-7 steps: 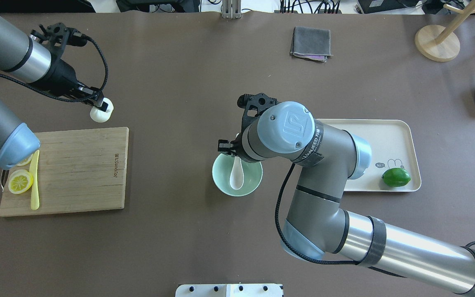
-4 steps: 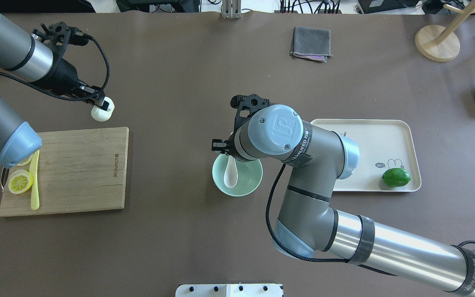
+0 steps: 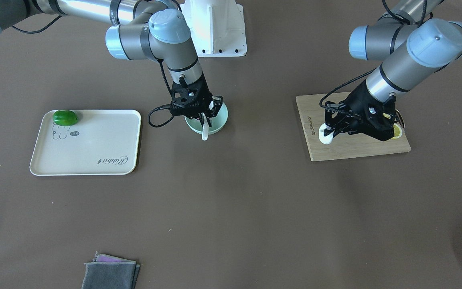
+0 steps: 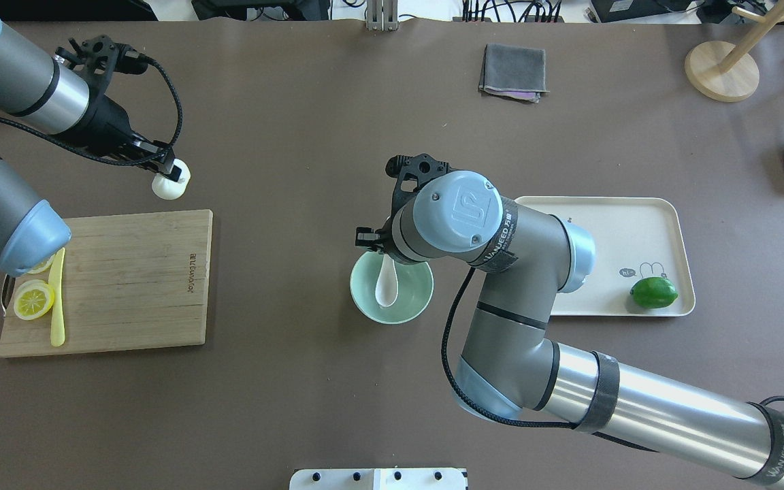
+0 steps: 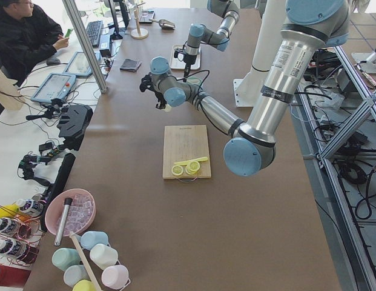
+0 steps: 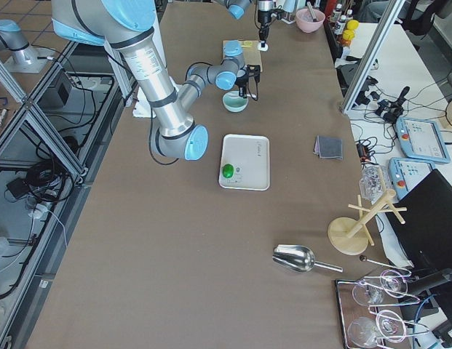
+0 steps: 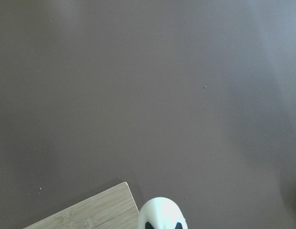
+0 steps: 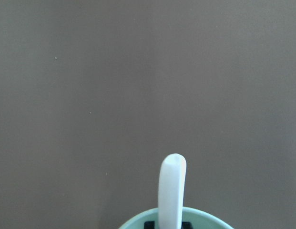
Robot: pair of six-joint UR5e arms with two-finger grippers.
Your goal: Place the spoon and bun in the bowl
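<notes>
Where the smooth mint-green bowl stands, pinches the glossy white spoon by its thick handle in the right gripper, oval scoop down inside. Farther out, past the wooden board, clamps the round white bun in the left gripper, well apart from the bowl.

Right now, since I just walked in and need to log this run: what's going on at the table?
The right gripper is shut on the spoon, its scoop over the bowl. The left gripper is shut on the bun just past the cutting board's corner, well away from the bowl. Neither is released yet.
</notes>
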